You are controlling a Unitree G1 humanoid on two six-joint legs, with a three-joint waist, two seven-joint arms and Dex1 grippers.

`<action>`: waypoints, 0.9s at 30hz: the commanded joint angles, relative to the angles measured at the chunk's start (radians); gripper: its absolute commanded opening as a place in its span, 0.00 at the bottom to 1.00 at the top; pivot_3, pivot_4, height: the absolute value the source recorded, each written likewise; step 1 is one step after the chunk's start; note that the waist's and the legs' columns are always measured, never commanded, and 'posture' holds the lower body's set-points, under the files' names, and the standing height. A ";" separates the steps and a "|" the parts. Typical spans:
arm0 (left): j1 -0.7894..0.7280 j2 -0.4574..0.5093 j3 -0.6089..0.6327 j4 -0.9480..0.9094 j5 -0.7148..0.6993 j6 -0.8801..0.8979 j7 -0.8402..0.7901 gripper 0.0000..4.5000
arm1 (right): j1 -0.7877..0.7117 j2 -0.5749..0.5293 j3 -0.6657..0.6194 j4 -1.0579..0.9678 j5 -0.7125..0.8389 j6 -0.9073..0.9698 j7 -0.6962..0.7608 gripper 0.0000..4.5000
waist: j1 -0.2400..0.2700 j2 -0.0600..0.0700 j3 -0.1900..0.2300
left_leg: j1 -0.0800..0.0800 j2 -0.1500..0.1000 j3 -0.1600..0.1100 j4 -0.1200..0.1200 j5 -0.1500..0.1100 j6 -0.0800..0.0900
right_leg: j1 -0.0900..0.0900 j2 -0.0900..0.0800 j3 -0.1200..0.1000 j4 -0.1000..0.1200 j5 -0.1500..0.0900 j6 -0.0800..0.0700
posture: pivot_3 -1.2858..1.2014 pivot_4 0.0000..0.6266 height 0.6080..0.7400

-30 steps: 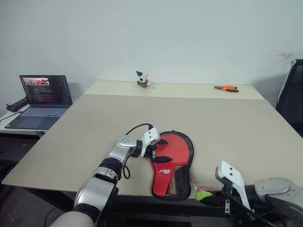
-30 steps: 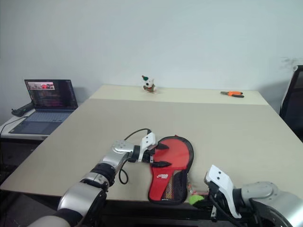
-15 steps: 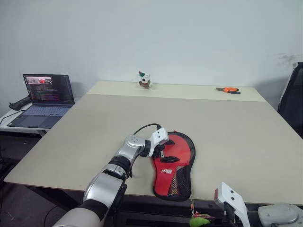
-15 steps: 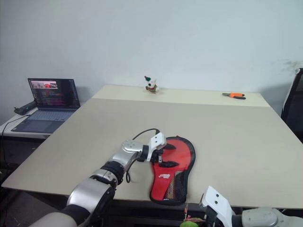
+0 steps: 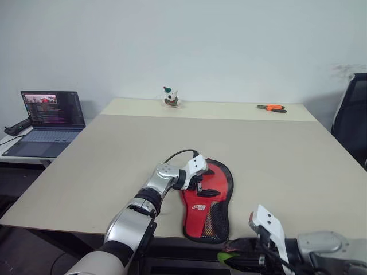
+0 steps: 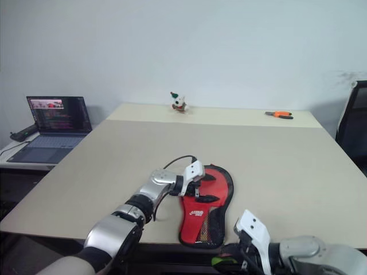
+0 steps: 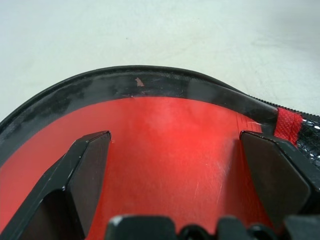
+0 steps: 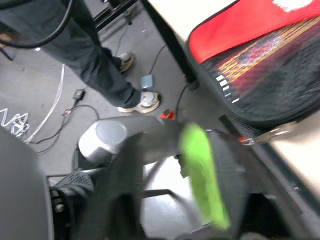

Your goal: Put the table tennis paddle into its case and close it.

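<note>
laptop (image 5: 49, 117) and pliers (image 5: 273, 107) lie well apart from the case (image 5: 207, 197)

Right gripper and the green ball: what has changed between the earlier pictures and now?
The right gripper stayed off the table's near edge, dipping lower, then coming back up with the green ball at its fingers. The left gripper shifted slightly further over the case, jaws open. The case, the laptop and the pliers are unmoved.

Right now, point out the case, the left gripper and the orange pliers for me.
case (image 5: 199, 208): left eye view, on the red panel by the white logo.
left gripper (image 5: 205, 182): left eye view, midway between its open fingertips.
orange pliers (image 5: 275, 107): left eye view, on the orange handles.
</note>
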 commanded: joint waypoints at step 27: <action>0.551 0.378 0.275 -1.227 -0.369 0.662 0.166 1.00 | -0.798 0.180 0.116 1.649 -0.709 -1.086 0.413 0.55 | -0.021 0.002 0.011 | -0.003 0.000 0.011 -0.001 0.000 0.000 | -0.015 0.000 0.019 0.015 0.003 -0.007 | 0.52 0.24 1.00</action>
